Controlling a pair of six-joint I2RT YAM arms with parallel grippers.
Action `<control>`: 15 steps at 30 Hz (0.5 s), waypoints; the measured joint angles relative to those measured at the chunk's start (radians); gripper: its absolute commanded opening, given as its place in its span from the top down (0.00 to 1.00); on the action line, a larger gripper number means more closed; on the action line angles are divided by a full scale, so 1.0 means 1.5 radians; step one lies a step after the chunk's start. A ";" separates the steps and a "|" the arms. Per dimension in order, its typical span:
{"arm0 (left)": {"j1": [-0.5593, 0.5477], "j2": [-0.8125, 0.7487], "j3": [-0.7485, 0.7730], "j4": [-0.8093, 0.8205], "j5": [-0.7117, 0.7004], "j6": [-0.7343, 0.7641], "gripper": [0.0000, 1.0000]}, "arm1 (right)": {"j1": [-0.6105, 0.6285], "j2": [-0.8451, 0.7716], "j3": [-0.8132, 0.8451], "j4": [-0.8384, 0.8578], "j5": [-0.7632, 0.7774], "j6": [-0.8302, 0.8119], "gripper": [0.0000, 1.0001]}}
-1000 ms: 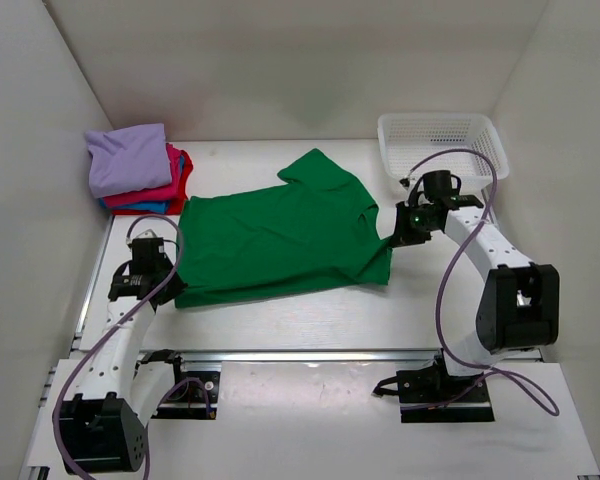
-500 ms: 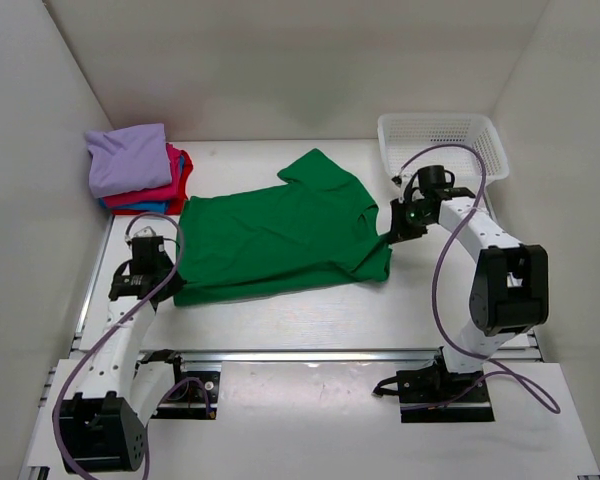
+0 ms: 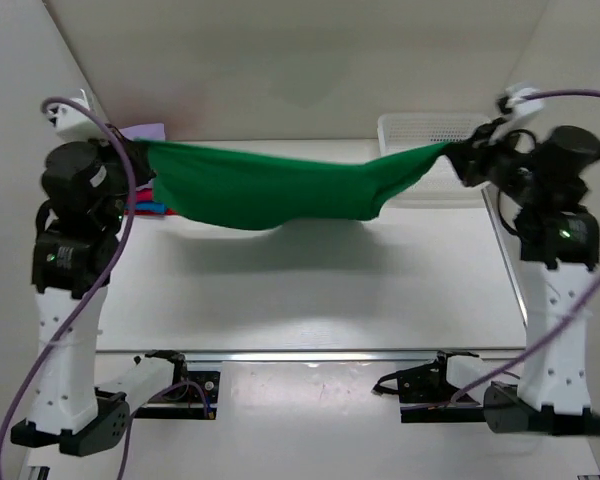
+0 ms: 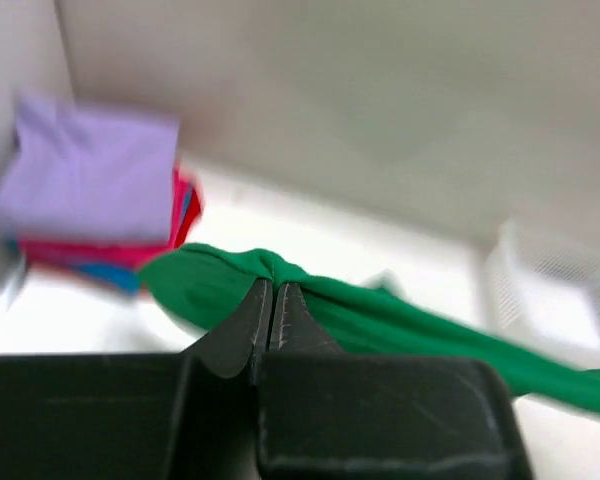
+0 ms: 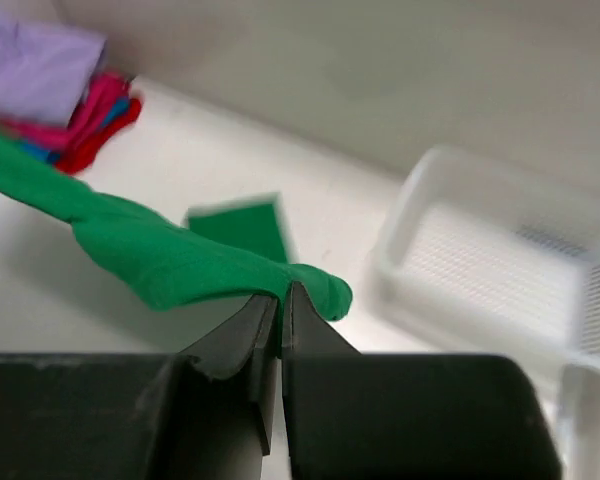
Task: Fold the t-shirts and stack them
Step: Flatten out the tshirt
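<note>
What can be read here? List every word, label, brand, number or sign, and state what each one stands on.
None: no word, label, brand, number or sign can be read in any view.
The green t-shirt, the folded stack and the white basket all look plain.
Both wrist views are blurred, so any small print there could not be made out.

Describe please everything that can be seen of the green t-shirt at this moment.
The green t-shirt is bright green soft cloth, plain, with no collar in view. It hangs in the air, stretched from side to side like a hammock and sagging in the middle, and seems clear of the table. The left end effector is shut on one bunched end, the right end effector on the other. In the right wrist view a flat part, perhaps a sleeve, hangs below.
</note>
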 measured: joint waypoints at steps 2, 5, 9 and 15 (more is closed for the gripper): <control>-0.048 -0.005 0.074 0.001 -0.048 0.024 1.00 | -0.018 -0.032 0.054 -0.003 -0.004 0.000 1.00; -0.111 -0.038 0.119 0.002 -0.117 0.054 1.00 | 0.005 -0.057 0.112 -0.007 -0.019 -0.003 1.00; -0.165 -0.089 0.131 0.004 -0.204 0.089 1.00 | 0.008 -0.065 0.134 -0.007 -0.040 0.001 1.00; -0.151 -0.099 0.077 0.039 -0.243 0.114 1.00 | -0.004 0.027 0.115 -0.010 -0.101 0.009 1.00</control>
